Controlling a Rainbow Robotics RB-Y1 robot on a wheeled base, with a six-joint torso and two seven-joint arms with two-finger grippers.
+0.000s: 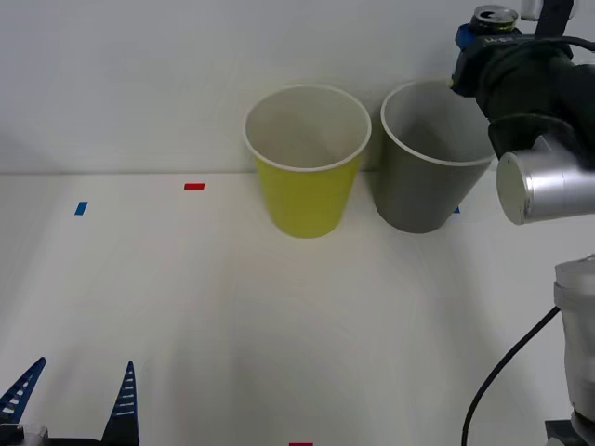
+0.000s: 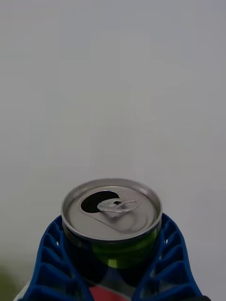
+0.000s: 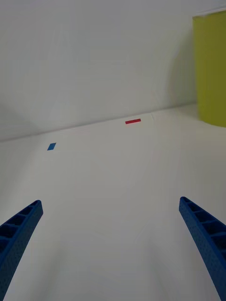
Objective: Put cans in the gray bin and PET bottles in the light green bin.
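Can label behind blue fingers

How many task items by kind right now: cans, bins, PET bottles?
Cans: 1, the can, held in the right gripper above the gray bin.
Bins: 2, gray bin and light green bin.
PET bottles: 0 visible.
Total: 3.

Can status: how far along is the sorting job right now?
Picked up: the right gripper holds the can upright, raised near the gray bin. Left: dropping it in. The green bin looks empty; the left gripper waits open, low.
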